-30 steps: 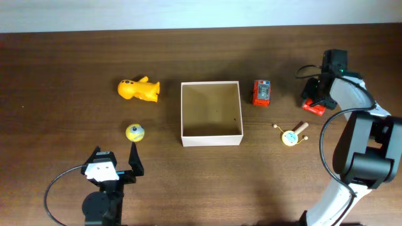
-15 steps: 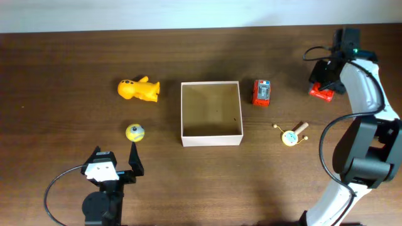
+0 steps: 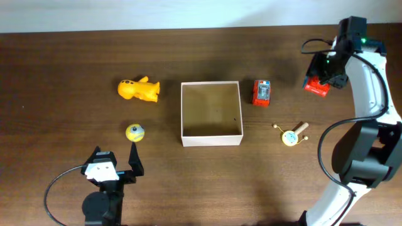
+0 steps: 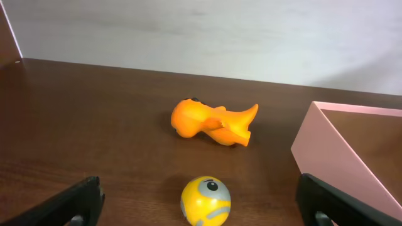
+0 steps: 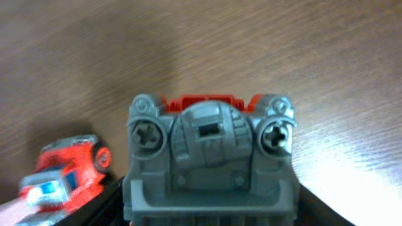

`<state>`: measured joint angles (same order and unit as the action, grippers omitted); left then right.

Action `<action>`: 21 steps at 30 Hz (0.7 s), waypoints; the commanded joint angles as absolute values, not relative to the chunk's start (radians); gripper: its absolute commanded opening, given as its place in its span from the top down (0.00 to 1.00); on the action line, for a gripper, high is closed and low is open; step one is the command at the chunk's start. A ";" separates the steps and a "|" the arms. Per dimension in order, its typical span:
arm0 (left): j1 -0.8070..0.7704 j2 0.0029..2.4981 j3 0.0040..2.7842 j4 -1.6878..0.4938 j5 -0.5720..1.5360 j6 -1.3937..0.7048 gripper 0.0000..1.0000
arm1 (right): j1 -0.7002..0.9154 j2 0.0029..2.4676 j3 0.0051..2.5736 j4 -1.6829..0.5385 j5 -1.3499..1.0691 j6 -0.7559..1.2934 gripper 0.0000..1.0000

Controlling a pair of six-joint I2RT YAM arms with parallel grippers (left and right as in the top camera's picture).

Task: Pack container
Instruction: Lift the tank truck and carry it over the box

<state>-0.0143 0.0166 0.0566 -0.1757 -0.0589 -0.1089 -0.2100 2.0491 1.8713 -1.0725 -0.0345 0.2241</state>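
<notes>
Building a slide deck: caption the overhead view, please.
Right tool grips a red toy right of the container; left tool open.

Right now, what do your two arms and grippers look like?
The right arm has white rounded shells with black joints, a small green light near the wrist, and a black cable looping alongside. The left arm is mostly black, with a white block behind the left gripper, black fingers and a thin black cable.

dark brown wooden worktop [image 3: 63, 56] | left: orange plastic duck-like toy [image 3: 138, 90], yellow ball with grey eye [image 3: 134, 132] | centre: square white-walled container [image 3: 211, 140], tan floor | right: red toy truck [image 3: 261, 92], small round yellow wooden-handled toy [image 3: 291, 137]
</notes>
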 commanded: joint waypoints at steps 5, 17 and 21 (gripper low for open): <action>-0.010 0.014 0.051 -0.173 -0.048 -0.111 0.01 | -0.108 2.016 2.046 -1.178 -0.073 0.205 0.37; -0.010 0.014 0.051 -0.173 -0.048 -0.111 0.01 | 0.123 2.016 2.140 -1.217 -0.107 0.224 0.37; -0.010 0.014 0.051 -0.173 -0.048 -0.111 0.01 | 0.225 2.016 2.140 -1.216 -0.130 0.244 0.37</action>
<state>-0.0143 0.0166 0.0566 -0.1757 -0.0589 -0.1089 0.1570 2.0487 2.1151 -1.2163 -0.0971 0.2180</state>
